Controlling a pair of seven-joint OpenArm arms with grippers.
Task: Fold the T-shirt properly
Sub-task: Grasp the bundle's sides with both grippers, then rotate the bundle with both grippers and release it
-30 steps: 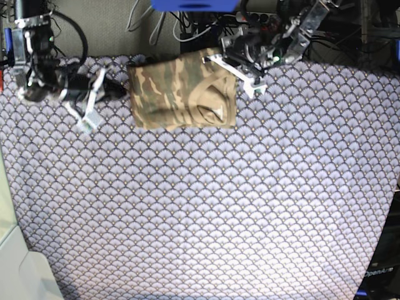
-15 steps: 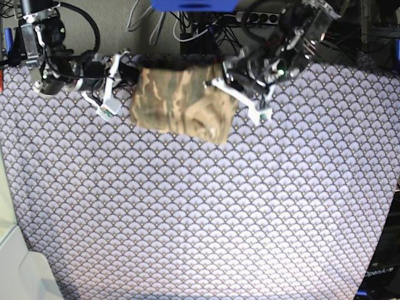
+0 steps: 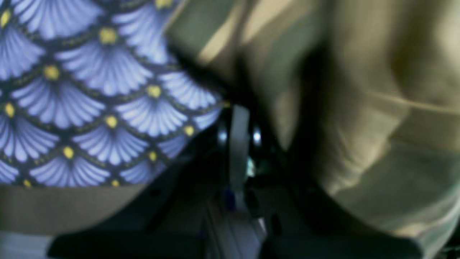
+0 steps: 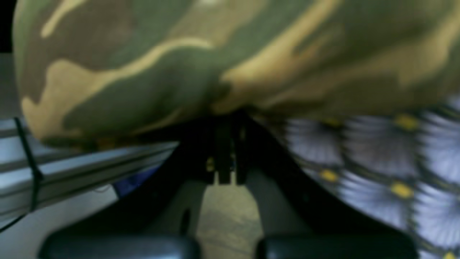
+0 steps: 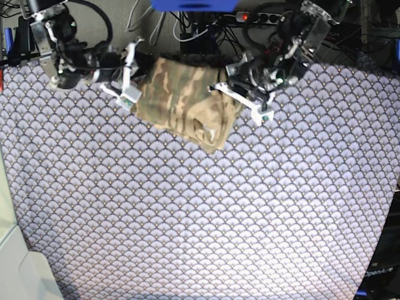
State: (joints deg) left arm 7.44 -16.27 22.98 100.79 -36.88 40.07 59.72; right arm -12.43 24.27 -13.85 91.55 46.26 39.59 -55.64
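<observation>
Both my grippers, left (image 5: pixel 247 103) and right (image 5: pixel 128 78), clamp the folded T-shirt (image 5: pixel 184 100) edges, lifting it to shift

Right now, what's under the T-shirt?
The purple-white scallop tablecloth runs under the folded T-shirt; the base view shows it on the near and side edges. The far edge meets dark clutter. Both hands, left and right, press its sides. Anything beneath is covered.

The T-shirt (image 5: pixel 184 100) lies on the tablecloth (image 5: pixel 206 212) at its far edge, between both arms' tools.
</observation>
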